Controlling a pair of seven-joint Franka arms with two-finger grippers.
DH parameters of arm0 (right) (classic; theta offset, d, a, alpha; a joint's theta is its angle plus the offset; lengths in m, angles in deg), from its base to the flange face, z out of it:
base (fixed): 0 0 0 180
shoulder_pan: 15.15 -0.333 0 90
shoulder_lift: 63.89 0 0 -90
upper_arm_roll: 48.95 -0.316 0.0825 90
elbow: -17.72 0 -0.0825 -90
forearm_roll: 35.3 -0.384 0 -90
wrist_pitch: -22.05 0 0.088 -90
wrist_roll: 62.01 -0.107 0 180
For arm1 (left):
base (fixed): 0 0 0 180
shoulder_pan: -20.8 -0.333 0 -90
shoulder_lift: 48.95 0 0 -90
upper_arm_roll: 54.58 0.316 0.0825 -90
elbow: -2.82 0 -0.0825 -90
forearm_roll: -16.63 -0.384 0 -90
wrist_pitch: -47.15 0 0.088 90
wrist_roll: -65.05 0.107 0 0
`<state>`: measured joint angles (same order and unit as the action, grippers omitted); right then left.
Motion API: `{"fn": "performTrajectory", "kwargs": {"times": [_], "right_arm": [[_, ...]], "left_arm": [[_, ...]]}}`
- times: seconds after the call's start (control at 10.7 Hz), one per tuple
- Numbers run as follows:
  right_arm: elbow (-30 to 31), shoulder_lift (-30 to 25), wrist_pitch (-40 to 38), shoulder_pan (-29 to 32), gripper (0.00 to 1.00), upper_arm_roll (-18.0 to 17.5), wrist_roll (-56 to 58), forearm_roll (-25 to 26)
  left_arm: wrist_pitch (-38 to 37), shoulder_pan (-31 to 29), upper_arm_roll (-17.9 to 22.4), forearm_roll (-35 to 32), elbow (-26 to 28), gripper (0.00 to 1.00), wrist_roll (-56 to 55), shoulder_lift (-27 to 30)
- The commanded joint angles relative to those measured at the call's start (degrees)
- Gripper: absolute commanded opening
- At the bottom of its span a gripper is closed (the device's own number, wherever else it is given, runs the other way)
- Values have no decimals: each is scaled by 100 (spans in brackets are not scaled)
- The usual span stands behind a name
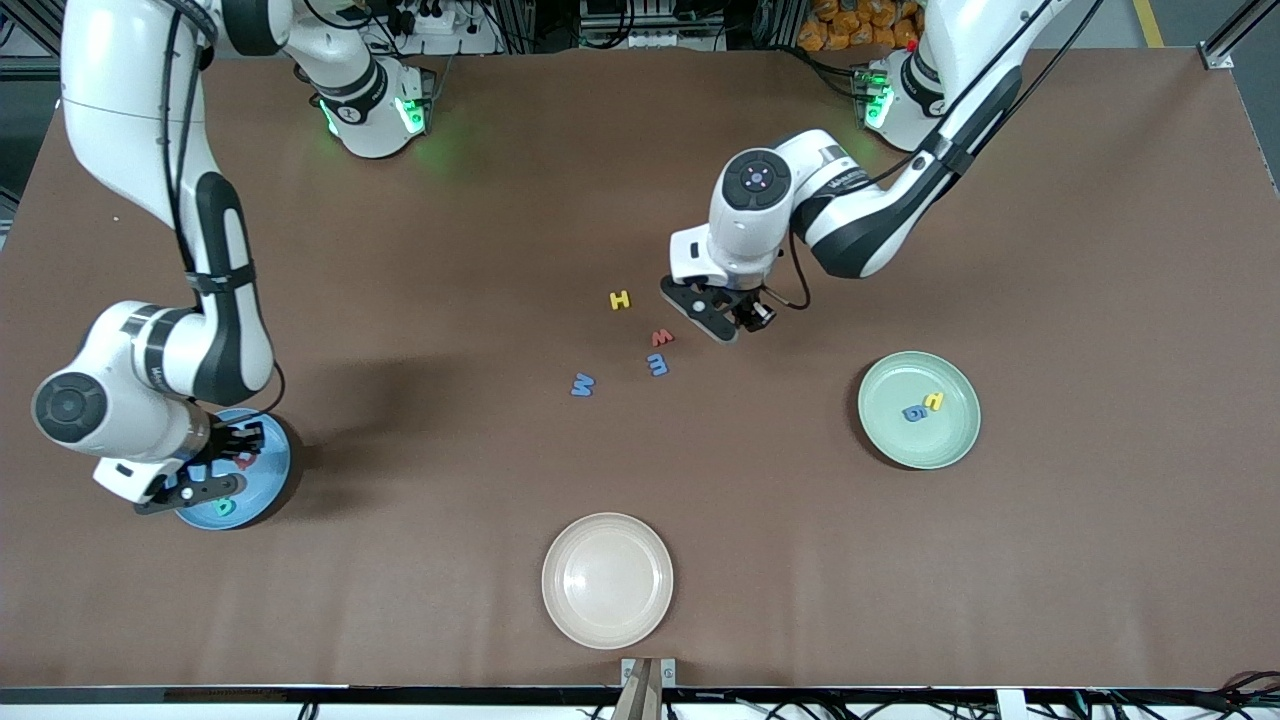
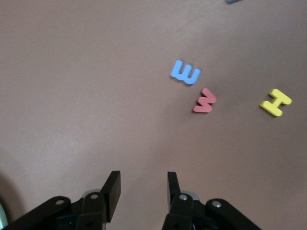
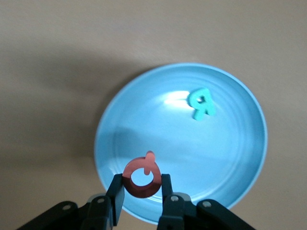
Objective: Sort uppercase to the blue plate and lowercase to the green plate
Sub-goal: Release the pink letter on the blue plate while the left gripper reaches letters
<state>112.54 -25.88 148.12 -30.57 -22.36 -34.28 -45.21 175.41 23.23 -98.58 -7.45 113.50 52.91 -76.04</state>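
My right gripper [image 3: 142, 184] hangs over the blue plate [image 3: 230, 158], shut on the red Q [image 3: 142, 178]. The teal R [image 3: 201, 103] lies flat in that plate [image 1: 272, 478]. My left gripper [image 2: 143, 184] is open and holds nothing, well above the table beside the red w [image 1: 662, 337]. The lowercase blue m [image 1: 657, 365] lies just nearer the front camera than the w. The yellow H [image 1: 620, 299] and the blue M [image 1: 583, 384] lie toward the right arm's end from them. The green plate [image 1: 890, 445] holds the blue g [image 1: 914, 412] and a small yellow letter [image 1: 934, 401].
A cream-white plate [image 1: 607, 580] with nothing in it sits near the table's front edge, nearer the front camera than the loose letters. Bare brown table surrounds the plates.
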Motion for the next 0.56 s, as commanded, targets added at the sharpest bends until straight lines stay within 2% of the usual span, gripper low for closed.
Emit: {"fn": "performTrajectory", "kwargs": {"times": [0.0,0.28,0.47], "right_arm": [[204,-189,57,127,100,-92,102,-1],[195,-267,-56,84,100,-92,40,-1],[195,-294,-136,127,100,-83,67,-1]], "left_arm": [[41,171,14,-159,-135,47,509,-103],[68,669,49,-159,-335,47,722,-418],[112,952,76,-848,-625,46,644,-909]]}}
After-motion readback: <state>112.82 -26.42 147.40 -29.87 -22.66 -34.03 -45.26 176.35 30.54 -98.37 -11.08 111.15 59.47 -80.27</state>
